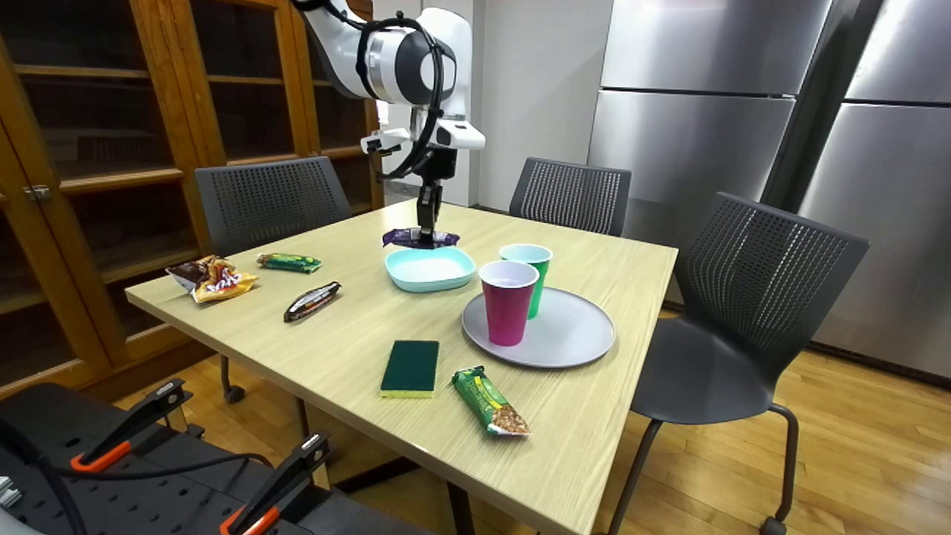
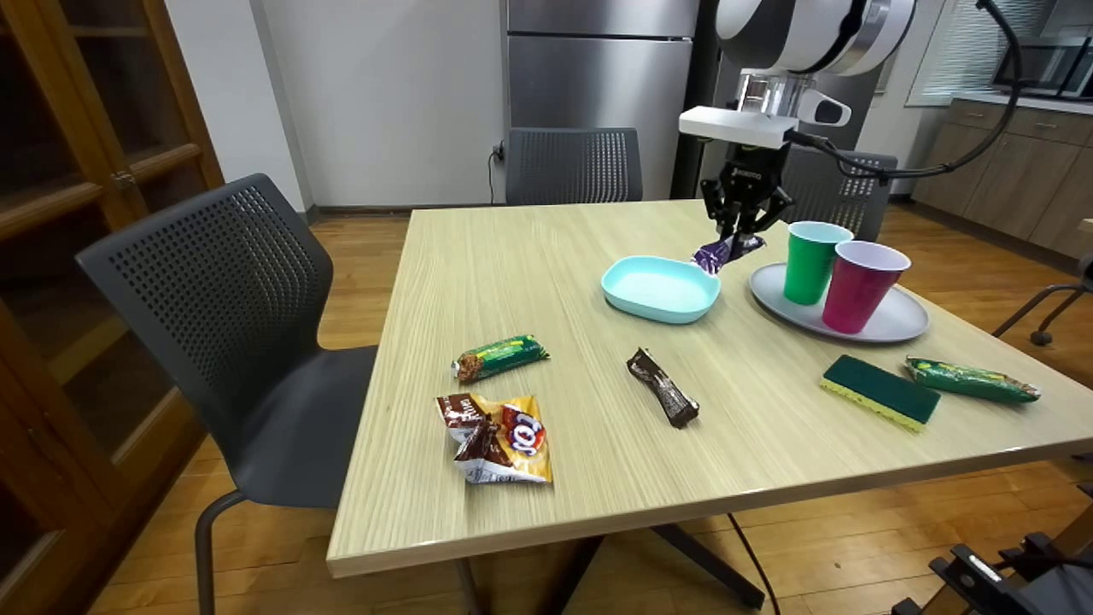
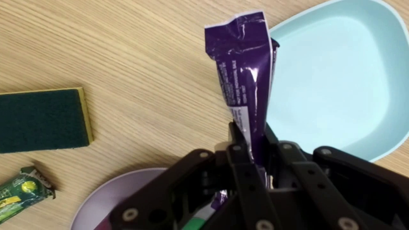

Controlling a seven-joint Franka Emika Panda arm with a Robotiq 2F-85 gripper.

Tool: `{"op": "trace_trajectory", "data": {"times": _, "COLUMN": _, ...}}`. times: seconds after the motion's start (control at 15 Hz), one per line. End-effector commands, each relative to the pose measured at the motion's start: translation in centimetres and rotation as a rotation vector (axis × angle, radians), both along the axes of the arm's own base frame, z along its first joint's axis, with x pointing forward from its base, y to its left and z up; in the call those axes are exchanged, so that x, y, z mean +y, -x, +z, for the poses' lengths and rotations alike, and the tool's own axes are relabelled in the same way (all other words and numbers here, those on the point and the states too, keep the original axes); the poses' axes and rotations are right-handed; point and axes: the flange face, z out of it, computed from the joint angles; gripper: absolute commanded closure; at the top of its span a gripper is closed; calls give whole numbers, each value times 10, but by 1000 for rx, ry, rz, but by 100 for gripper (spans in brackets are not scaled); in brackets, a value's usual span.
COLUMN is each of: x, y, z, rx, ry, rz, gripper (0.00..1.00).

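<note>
Print on a purple snack packet [image 3: 244, 64] reads plainly in the wrist view; both exterior views give it as a small, dark shape. Those two views alone take in a crumpled snack bag [image 2: 504, 440] and a dark-wrapped bar [image 2: 663, 389], and an exterior view catches a microwave [image 2: 1042, 67] on a far counter [image 2: 999, 158]. A green cup [image 2: 809, 265] and a magenta cup [image 2: 858, 290], standing on a gray plate [image 2: 897, 327] in both exterior views, shrink to slivers in the wrist view behind the hand [image 3: 250, 127], which is closed on the packet about midway along, only its thickness between the tips. The packet hangs above the pale wood surface [image 1: 364, 312], near an aqua dish [image 3: 332, 80].
</note>
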Motion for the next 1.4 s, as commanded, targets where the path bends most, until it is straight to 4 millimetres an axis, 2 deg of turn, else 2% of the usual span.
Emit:
{"op": "trace_trajectory", "data": {"times": 0.0, "x": 6, "y": -25, "z": 6, "rx": 23, "ry": 4, "rz": 14, "gripper": 96}}
{"op": "trace_trajectory", "data": {"times": 0.4, "x": 21, "y": -59, "z": -7, "rx": 4, "ry": 19, "rz": 14, "gripper": 96}}
{"op": "trace_trajectory", "data": {"times": 0.8, "x": 43, "y": -94, "z": -30, "rx": 5, "ry": 41, "rz": 27, "gripper": 96}}
{"op": "trace_trajectory", "data": {"times": 1.33, "x": 56, "y": -123, "z": -61, "rx": 17, "ry": 54, "rz": 50, "gripper": 96}}
